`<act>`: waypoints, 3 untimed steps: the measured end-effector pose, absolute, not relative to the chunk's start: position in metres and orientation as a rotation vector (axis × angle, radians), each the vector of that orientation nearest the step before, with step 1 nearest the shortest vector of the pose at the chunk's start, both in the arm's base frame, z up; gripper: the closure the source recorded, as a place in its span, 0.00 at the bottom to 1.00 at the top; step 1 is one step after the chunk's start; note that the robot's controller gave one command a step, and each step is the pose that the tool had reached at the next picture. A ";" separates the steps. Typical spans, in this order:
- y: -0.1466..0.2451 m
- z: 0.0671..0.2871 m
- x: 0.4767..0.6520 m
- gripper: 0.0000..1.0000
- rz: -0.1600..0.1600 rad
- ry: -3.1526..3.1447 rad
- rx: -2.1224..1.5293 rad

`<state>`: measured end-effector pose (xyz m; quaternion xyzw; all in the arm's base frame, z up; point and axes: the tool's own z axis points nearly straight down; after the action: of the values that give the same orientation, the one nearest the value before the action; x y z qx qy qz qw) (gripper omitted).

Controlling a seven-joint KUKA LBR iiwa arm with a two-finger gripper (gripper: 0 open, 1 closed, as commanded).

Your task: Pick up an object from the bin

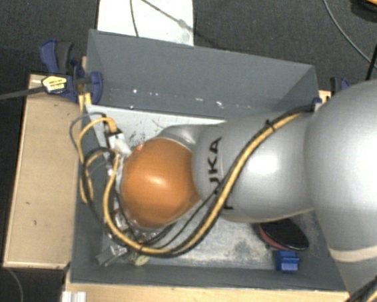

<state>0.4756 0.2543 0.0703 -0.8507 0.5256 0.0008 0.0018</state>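
Down in the lower left of the frame, the gripper (pixel 119 253) sits low in the bin (pixel 196 74), right by the near-left corner. The orange cover (pixel 158 181) on the wrist and a bundle of yellow and black cables (pixel 106 172) block most of it, so I honestly can't tell whether it's open, closed, or has anything in it. Whatever might be under it is hidden too.

The pickable stuff I can actually see is over on the other side, lower right of the frame:

- a small blue block (pixel 287 261) on the bin floor near the front wall, well apart from the gripper. It looks like hard plastic, so my guess is light and stiff, nothing fragile. The flat sides should make it easy: pinch across two opposite faces, around the middle.
- a dark oval thing with a red edge (pixel 285 236) just behind the block, half tucked under the arm (pixel 273 169). It looks flat and rounded, maybe a bit smooth, so I'd expect it to be trickier and likely to slip out unless it's taken across the narrow width.

If it were me I'd go for the blue block, since it has clear space around it on the near side.
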 end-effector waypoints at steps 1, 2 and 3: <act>0.253 0.071 0.477 1.00 0.000 1.662 -2.663; 0.254 0.081 0.477 1.00 0.002 1.676 -2.653; 0.255 0.107 0.477 1.00 0.000 1.692 -2.641</act>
<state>0.4772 0.2546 0.1074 -0.8420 0.5395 0.0000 0.0024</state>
